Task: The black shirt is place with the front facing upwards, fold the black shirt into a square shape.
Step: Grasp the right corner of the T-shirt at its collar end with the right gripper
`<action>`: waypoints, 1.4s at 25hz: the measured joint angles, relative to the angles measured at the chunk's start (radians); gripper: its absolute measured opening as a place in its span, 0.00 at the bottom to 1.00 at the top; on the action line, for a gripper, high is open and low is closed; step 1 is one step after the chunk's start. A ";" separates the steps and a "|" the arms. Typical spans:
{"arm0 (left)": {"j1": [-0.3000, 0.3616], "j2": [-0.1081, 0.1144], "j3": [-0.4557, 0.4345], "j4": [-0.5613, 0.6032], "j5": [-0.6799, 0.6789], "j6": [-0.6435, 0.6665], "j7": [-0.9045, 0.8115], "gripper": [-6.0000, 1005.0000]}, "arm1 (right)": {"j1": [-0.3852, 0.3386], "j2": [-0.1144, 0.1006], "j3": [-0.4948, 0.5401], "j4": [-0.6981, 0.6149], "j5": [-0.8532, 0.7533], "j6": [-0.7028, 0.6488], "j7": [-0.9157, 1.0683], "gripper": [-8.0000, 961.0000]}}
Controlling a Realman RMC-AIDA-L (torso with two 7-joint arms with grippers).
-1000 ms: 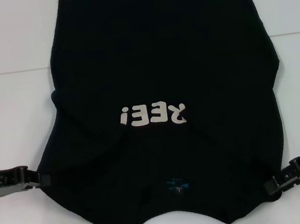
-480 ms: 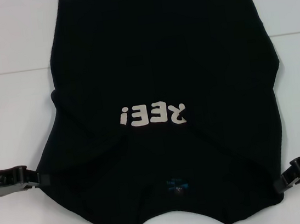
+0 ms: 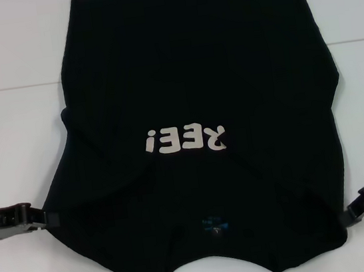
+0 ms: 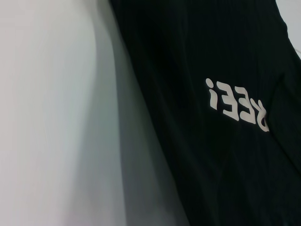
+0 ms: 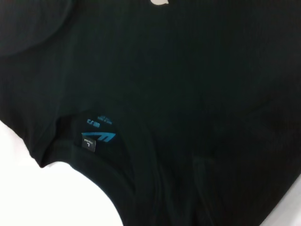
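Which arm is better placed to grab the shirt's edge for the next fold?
Left, probably. The left gripper sits right at the edge of the shirt, at its near left side. The right gripper sits at the near right edge, closer to the frame border. It is a close call.

Matt, finely ribbed cloth makes up the black shirt (image 3: 194, 74), its off-white lettering (image 3: 186, 139) flat and smooth, the blue neck label (image 5: 96, 136) printed on the cloth; beneath it, the white table (image 3: 13, 131) looks smooth, faintly glossy.
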 joint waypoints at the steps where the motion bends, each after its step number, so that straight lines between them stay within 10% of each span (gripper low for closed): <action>1: 0.000 0.000 -0.003 0.000 0.000 0.000 0.001 0.06 | 0.002 -0.004 0.002 -0.006 0.001 -0.004 0.000 0.10; 16: -0.003 0.002 -0.012 -0.012 -0.041 0.004 0.029 0.06 | 0.015 -0.016 -0.006 -0.115 -0.040 -0.126 0.057 0.28; 27: -0.003 0.007 -0.012 -0.026 -0.042 -0.003 0.040 0.06 | 0.069 0.008 -0.009 -0.115 -0.147 -0.093 0.076 0.77; 35: 0.000 0.007 -0.012 -0.026 -0.042 -0.003 0.040 0.06 | 0.086 0.024 -0.042 -0.106 -0.148 -0.076 0.083 0.79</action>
